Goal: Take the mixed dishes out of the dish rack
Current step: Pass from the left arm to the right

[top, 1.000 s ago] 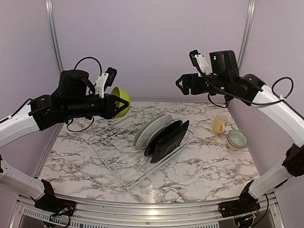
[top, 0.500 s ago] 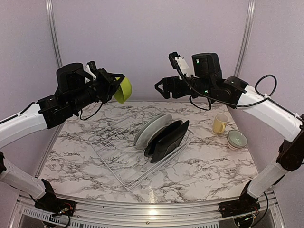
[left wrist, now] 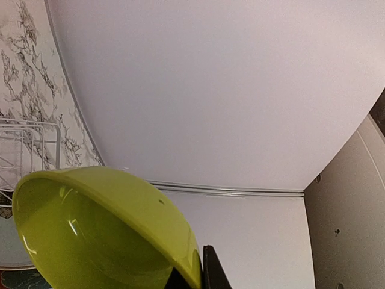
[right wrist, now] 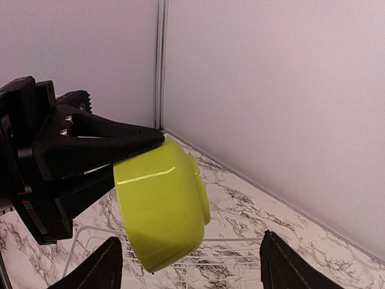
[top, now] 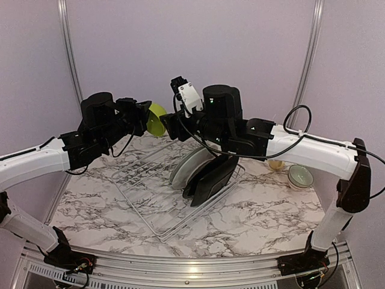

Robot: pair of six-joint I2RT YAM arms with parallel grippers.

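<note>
Over the counter [top: 271, 211], top view: left claw [top: 146, 117] is clenched on the rim of the lime-green bowl [top: 156, 118], held in the air above the far-left corner of the dish rack [top: 157, 201]. Right claw [top: 171, 125] is just beside the bowl, facing it. Whitish plates [top: 189, 161] and black plates [top: 212, 176] stand leaning in the rack. Pale grey-green bowl [top: 300, 175] sits on the counter at right, with the pale yellow mug [top: 277, 164] near it, mostly hidden behind the right arm.

Left wrist view: lime-green bowl [left wrist: 102, 229] fills the lower left, rim pinched by the black fingers [left wrist: 209, 271]. A rack corner [left wrist: 27, 141] shows at the left edge.

Right wrist view: right claw [right wrist: 190, 250] is released, fingers [right wrist: 99, 268] spread wide either side of the lime-green bowl [right wrist: 161, 201] and not touching it. Left claw [right wrist: 96, 144] grips the bowl's rim from the left. Rack wires [right wrist: 231, 253] lie below.
</note>
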